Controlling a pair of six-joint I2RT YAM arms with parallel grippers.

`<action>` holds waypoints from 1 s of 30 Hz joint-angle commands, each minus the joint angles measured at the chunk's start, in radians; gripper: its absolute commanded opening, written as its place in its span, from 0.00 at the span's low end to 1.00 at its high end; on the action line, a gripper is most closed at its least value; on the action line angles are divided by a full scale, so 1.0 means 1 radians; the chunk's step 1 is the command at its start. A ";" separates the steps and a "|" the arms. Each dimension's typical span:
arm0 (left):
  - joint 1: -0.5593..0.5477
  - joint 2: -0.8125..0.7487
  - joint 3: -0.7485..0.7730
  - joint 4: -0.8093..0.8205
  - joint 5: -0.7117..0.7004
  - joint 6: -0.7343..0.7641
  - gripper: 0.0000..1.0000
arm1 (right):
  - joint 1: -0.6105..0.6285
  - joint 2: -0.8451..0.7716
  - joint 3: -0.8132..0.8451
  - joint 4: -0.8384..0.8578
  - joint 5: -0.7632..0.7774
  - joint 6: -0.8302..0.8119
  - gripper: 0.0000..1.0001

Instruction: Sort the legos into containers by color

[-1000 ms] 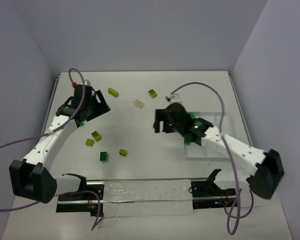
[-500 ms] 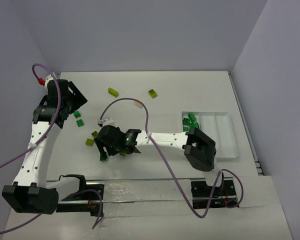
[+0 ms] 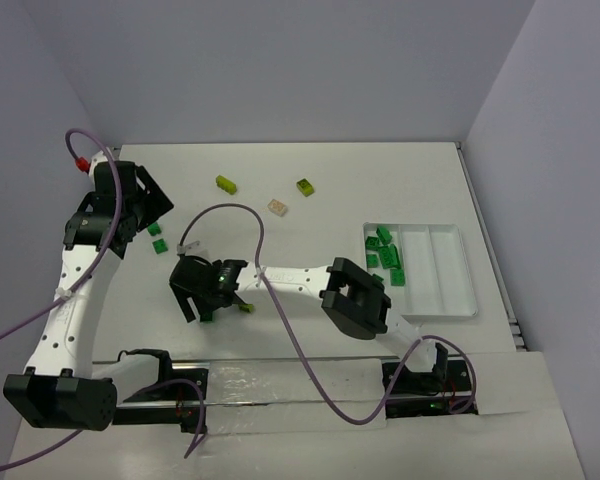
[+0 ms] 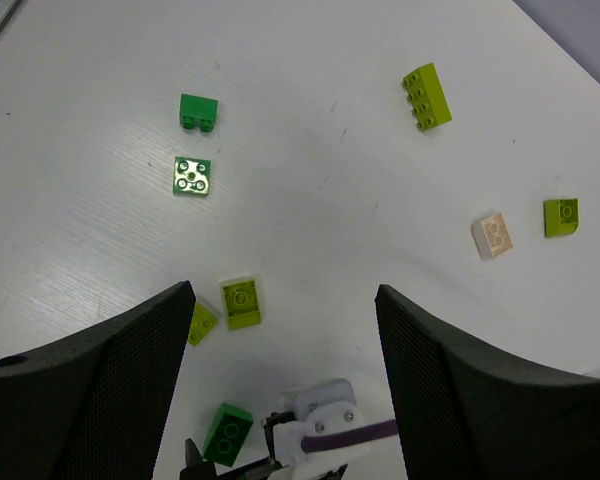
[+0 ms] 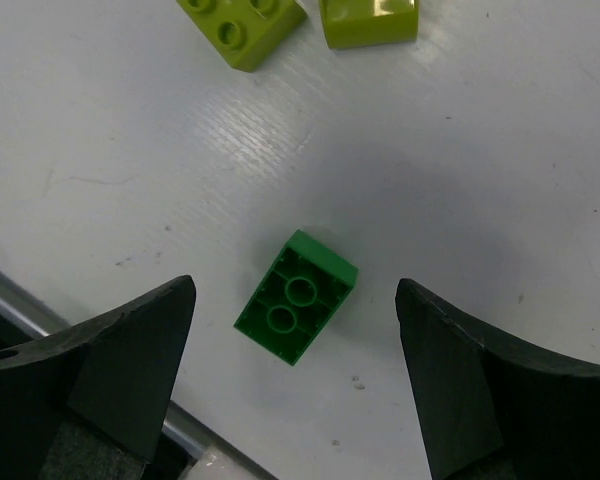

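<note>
An upturned dark green lego point(image 5: 297, 295) lies on the table between the spread fingers of my open right gripper point(image 5: 294, 285), untouched. From above, that gripper point(image 3: 202, 297) hovers left of centre. My left gripper point(image 3: 140, 205) hangs open and holds nothing at the far left, high over two dark green legos point(image 4: 198, 110) point(image 4: 191, 176). Two yellow-green legos point(image 4: 241, 303) point(image 4: 202, 322) lie below them. Farther back are a yellow-green lego point(image 3: 226, 184), a peach one point(image 3: 278, 207) and another yellow-green one point(image 3: 306, 187). The white tray point(image 3: 470, 290) at the right has several dark green legos point(image 3: 385, 255) in its left container.
A metal rail point(image 3: 280, 385) runs along the near table edge, close below the right gripper. The right arm point(image 3: 300, 277) stretches across the middle of the table, its purple cable looping above it. Walls close the table at the back and sides.
The right arm swung from the tray across to the left and now hovers over the dark green lego, jaws a little wider. The left arm pulled back to the far left.
</note>
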 commanded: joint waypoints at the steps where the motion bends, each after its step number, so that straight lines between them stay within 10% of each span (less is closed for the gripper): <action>1: 0.009 -0.035 0.010 0.017 0.015 0.013 0.81 | 0.005 0.028 0.081 -0.095 0.043 0.033 0.91; 14: 0.009 -0.041 -0.011 0.035 0.031 0.024 0.81 | 0.020 0.115 0.180 -0.188 0.093 0.042 0.59; 21: 0.009 -0.053 -0.027 0.039 0.040 0.026 0.81 | 0.021 0.114 0.176 -0.193 0.098 0.046 0.61; 30: 0.009 -0.064 -0.036 0.044 0.034 0.032 0.81 | 0.019 -0.019 0.061 -0.113 0.152 0.032 0.32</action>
